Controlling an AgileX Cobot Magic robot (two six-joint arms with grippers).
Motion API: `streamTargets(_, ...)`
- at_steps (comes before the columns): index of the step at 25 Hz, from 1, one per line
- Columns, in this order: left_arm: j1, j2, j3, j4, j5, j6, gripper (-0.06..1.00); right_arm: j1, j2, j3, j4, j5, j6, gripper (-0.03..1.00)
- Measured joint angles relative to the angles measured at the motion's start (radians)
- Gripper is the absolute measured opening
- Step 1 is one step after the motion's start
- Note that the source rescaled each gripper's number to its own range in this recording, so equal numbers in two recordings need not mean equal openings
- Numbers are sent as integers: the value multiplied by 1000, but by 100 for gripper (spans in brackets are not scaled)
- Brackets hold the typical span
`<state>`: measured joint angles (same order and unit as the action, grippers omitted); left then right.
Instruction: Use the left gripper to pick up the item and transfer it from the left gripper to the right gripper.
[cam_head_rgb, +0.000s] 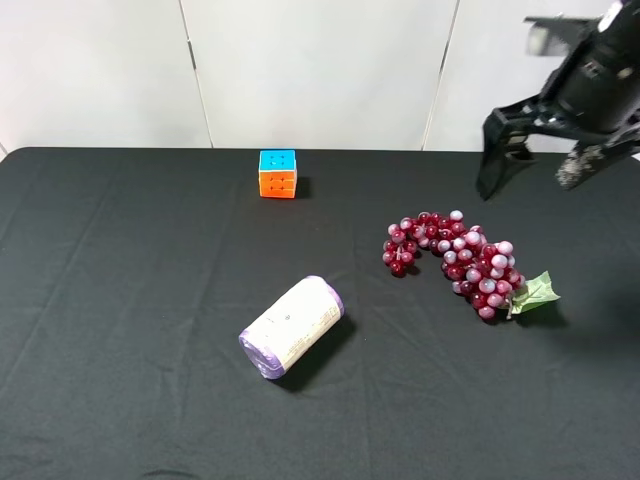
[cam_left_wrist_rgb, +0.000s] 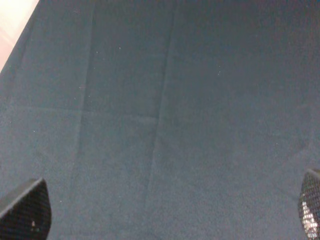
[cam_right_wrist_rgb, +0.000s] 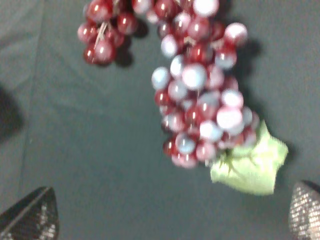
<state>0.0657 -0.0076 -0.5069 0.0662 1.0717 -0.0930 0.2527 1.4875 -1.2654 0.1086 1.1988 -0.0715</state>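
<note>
Black cloth covers the worktop (cam_head_rgb: 120, 300). Grape bunch (cam_head_rgb: 460, 262) lies right of centre, leaf (cam_head_rgb: 535, 292) toward lower right, untouched. Right gripper (cam_head_rgb: 535, 170) hovers at upper right, jaws wide apart, empty. Left gripper (cam_left_wrist_rgb: 165, 210) jaws also spread, over bare cloth. Puzzle cube (cam_head_rgb: 277, 174) upper centre; purple-ended roll (cam_head_rgb: 291, 326) lower centre.

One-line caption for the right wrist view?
Open right gripper above the grapes, leaf nearest its fingertips.
</note>
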Motion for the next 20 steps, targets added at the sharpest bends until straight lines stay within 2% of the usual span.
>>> streamTargets(7, 0, 0, 0, 0, 0, 0, 98, 0, -179, 80, 0, 12, 56, 100)
streamTargets(20, 0, 0, 0, 0, 1, 0, 98, 0, -650, 450, 0, 16, 71, 100)
